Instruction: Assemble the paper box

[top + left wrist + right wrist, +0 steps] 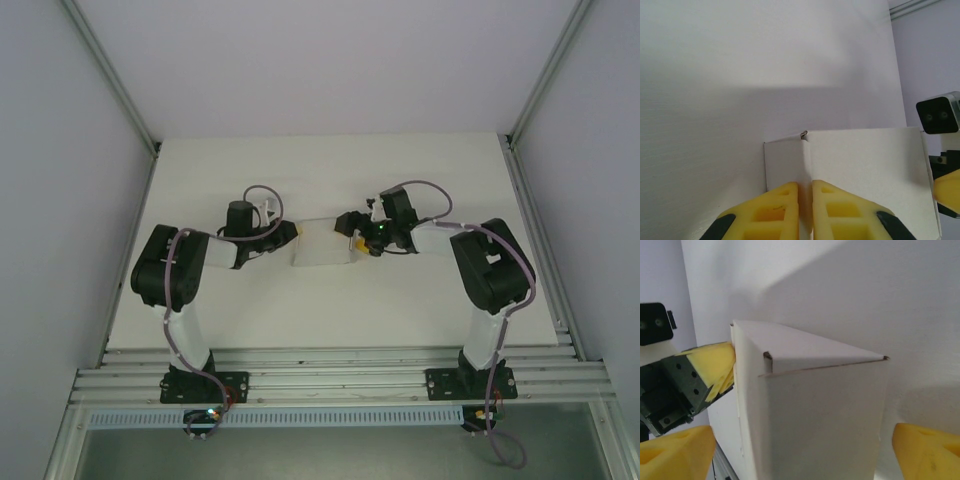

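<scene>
The paper box (322, 243) is near the middle of the table (400, 310), its long axis running left to right, with an arm at each end. The left gripper (296, 233) is pinched narrow on the thin card at the box's left end. The right gripper (805, 450) stands wide, a finger either side of the right end, close to the walls but apparently apart. The end flaps look folded in, so the inside is hidden

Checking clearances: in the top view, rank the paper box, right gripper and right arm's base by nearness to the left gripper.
1. paper box, table centre, pinched by the left gripper.
2. right gripper, at the box's right end.
3. right arm's base, near edge, right.
</scene>
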Motion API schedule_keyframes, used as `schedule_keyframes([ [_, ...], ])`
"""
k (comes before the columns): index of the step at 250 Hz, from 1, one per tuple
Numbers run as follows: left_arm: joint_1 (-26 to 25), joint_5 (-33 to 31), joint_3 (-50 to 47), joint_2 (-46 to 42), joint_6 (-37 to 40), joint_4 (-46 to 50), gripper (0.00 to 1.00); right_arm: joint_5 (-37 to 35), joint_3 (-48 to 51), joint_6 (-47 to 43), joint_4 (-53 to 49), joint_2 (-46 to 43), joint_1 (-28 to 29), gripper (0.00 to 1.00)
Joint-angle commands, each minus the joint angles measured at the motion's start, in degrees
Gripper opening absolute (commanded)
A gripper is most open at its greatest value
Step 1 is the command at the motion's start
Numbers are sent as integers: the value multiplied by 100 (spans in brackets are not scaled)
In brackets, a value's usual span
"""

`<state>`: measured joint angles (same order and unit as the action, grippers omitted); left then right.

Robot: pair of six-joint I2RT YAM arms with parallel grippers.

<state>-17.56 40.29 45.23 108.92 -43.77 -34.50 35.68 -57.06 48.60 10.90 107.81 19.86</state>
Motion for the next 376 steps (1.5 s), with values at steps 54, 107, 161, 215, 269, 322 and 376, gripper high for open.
schedule_keyframes([
  [54, 54, -61, -15, -33, 421, 284, 18, 821, 116, 666, 1496, 243, -192, 58],
  [107, 51, -34, 143, -295, 584, 268, 23, 870, 169, 630, 1414, 59, -245, 42],
  [161, 10, -472, 385, -1050, 1382, 993, 100, 799, 189, 760, 1193, -255, -278, 41],
  [215, -953, -2260, 283, -2231, 4278, 2048, 100, 743, 52, 1193, 202, -544, -530, 41],
  [269, -2334, -3991, 215, -2494, 6896, 2333, 100, 1376, -56, 2009, -261, -683, -882, 39],
  [322, -2482, -3139, 260, -2595, 7437, 2502, 100, 1426, -253, 1883, -1302, -883, -1180, 36],
  [376, -2494, -2937, 637, -2349, 7634, 3213, 100, 1866, -439, 1965, -2017, -924, -1291, 38],
])
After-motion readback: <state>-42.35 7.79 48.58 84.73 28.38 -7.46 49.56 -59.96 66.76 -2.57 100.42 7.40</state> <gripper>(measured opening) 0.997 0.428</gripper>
